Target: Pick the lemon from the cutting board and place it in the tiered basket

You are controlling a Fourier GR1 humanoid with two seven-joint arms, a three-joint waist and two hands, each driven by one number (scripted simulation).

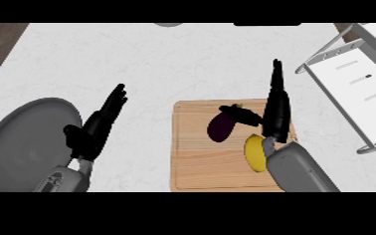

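While the lemon (254, 152) lies near the board's (198, 172) right edge, half under the right hand (277, 114) with straight fingers, it should lower and curl round it before lifting toward the basket (345, 87)

No legible text or labels anywhere.

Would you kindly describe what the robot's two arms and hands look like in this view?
Both arms end in smooth, rounded grey forearms that come in from the lower edge. Each carries a black hand with long, slender fingers and a shorter thumb. The left hand joins its forearm through a small grey wrist piece, and the right hand does likewise. No cables or sleeves show, just a small patch of dark markings on the left forearm.
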